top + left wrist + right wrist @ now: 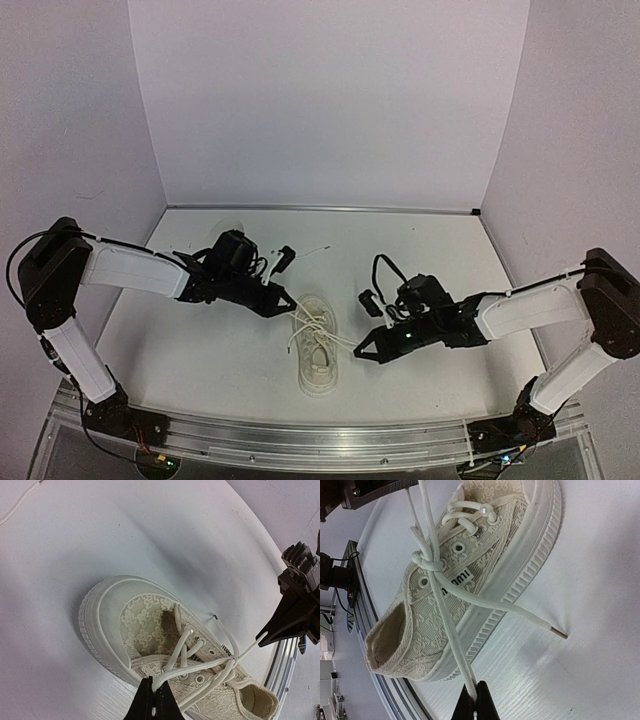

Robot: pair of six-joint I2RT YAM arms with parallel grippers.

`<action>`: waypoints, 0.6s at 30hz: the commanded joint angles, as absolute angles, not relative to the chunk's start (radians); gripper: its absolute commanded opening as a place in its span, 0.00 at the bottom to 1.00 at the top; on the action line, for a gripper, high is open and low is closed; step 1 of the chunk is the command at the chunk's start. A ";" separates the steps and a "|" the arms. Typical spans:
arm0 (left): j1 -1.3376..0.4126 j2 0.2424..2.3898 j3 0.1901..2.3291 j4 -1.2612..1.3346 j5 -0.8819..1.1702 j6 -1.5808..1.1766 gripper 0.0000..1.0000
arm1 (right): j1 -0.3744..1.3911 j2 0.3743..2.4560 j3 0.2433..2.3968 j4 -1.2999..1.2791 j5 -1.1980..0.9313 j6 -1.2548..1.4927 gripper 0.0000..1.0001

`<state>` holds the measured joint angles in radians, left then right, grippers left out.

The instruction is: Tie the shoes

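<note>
One cream-white lace sneaker [318,350] lies on the white table between the arms, toe pointing away; the second shoe is mostly hidden behind my left arm. Its laces cross in a first knot [427,563] over the tongue, and the knot also shows in the left wrist view [234,661]. My left gripper [284,303] sits at the shoe's left and is shut on one lace strand [153,686]. My right gripper [361,352] sits at the shoe's right and is shut on another strand [476,690]. Both strands run taut from the knot. A free lace end with its aglet [559,633] rests on the table.
A thin white cord [316,250] lies on the table behind the shoe and also shows in the left wrist view [20,500]. White walls close the back and sides. A metal rail [320,435] runs along the near edge.
</note>
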<state>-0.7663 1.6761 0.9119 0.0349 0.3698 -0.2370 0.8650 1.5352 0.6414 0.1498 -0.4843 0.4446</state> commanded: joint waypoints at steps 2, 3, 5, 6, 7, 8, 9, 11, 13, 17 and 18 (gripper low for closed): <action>-0.695 1.584 0.891 0.057 0.270 -0.259 0.00 | 0.802 1.528 0.663 -0.042 -0.460 0.435 0.00; -0.695 1.572 0.879 0.058 0.270 -0.263 0.00 | 0.789 1.530 0.676 -0.051 -0.455 0.427 0.00; -0.695 1.554 0.848 0.070 0.267 -0.276 0.00 | 0.769 1.542 0.702 -0.062 -0.448 0.418 0.00; -0.695 1.551 0.835 0.079 0.269 -0.284 0.00 | 0.765 1.552 0.714 -0.063 -0.446 0.417 0.00; -0.695 1.552 0.824 0.087 0.275 -0.295 0.00 | 0.764 1.568 0.731 -0.062 -0.445 0.418 0.00; -0.696 1.554 0.813 0.099 0.287 -0.305 0.00 | 0.764 1.585 0.748 -0.060 -0.447 0.419 0.00; -0.697 1.558 0.802 0.113 0.301 -0.315 0.00 | 0.764 1.600 0.763 -0.055 -0.450 0.423 0.00; -0.705 1.560 0.775 0.147 0.313 -0.330 0.00 | 0.764 1.629 0.796 -0.039 -0.454 0.433 0.00; -0.721 1.562 0.759 0.167 0.320 -0.336 0.00 | 0.764 1.648 0.828 -0.024 -0.463 0.443 0.00; -0.773 1.580 0.757 0.172 0.312 -0.337 0.00 | 0.767 1.673 0.884 -0.014 -0.500 0.444 0.00; -0.784 1.586 0.754 0.177 0.309 -0.341 0.00 | 0.771 1.679 0.897 -0.014 -0.505 0.442 0.00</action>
